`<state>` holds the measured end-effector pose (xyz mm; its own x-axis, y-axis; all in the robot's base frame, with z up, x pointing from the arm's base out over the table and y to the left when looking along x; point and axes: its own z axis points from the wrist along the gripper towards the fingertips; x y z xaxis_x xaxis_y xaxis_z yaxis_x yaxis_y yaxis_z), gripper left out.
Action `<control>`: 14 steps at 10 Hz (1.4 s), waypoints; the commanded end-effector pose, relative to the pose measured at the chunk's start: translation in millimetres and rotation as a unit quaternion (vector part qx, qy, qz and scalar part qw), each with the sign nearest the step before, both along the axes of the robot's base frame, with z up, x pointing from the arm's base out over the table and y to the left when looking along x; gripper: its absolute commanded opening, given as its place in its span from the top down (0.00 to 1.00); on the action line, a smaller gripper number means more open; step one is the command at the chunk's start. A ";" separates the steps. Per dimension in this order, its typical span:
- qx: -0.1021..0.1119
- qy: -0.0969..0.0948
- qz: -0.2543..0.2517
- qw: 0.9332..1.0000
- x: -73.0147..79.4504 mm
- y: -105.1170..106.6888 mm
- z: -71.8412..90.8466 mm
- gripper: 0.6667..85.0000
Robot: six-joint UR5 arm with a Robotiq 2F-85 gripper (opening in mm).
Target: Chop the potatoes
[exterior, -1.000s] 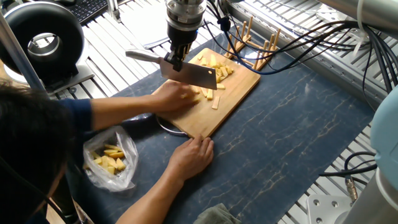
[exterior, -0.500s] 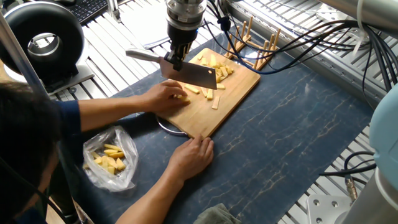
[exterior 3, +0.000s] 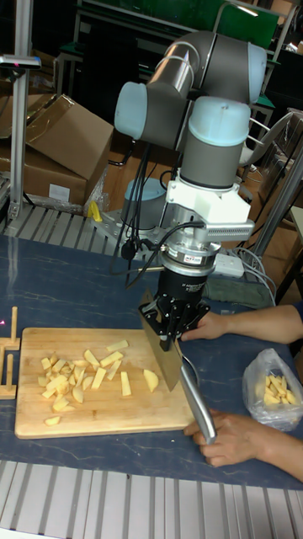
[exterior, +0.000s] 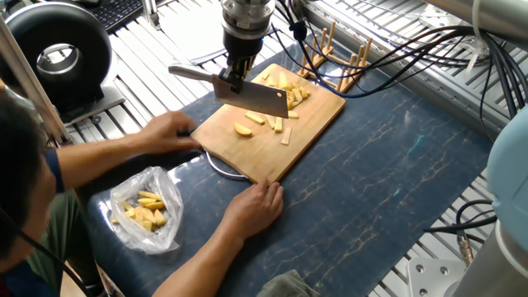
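1. At left of the fixed view, the person's hand (exterior: 169,132) has pulled back off the board (exterior: 309,132), so the cut can go ahead.
2. A fresh rounded potato chunk (exterior: 242,129) now lies alone mid-board, pale yellow.
3. Above it, the gripper (exterior: 233,78) stays clamped on the cleaver (exterior: 252,97).
4. Cut sticks (exterior: 285,91) crowd the board's upper right.

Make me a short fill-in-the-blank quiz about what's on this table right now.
1. The pincer holds a ____ above the cutting board.
2. The cutting board is made of ____.
3. The potato pieces lie on the board, and more yellow pieces sit in a clear ____ beside it.
4. A person's hand rests at the board's near ____.

Missing words: cleaver; wood; plastic bag; edge
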<state>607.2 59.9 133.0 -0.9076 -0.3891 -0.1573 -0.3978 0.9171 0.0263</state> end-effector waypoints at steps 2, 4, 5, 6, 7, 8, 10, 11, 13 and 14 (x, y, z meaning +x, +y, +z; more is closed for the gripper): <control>-0.001 0.004 0.011 1.000 -9.2 2.1 -15.0 1.00; 0.010 0.011 -0.018 1.000 -11.4 1.1 -23.2 1.00; 0.008 0.012 -0.022 1.000 -11.9 -1.7 -27.0 1.00; 0.011 0.009 -0.024 1.000 -11.4 -2.9 -31.1 1.00; 0.013 0.007 -0.025 1.000 -11.9 -4.4 -34.1 1.00; 0.013 0.005 -0.024 1.000 -12.4 -5.1 -35.8 1.00; 0.015 0.004 -0.023 1.000 -14.7 -5.7 -39.0 1.00; 0.016 0.002 -0.023 1.000 -16.7 -6.0 -40.9 1.00; 0.014 0.001 -0.021 1.000 -20.8 -8.1 -41.0 1.00; 0.014 0.001 -0.021 1.000 -22.6 -8.7 -41.5 1.00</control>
<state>588.2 51.5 92.2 -0.9226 -0.3523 -0.1573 -0.3628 0.9308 0.0436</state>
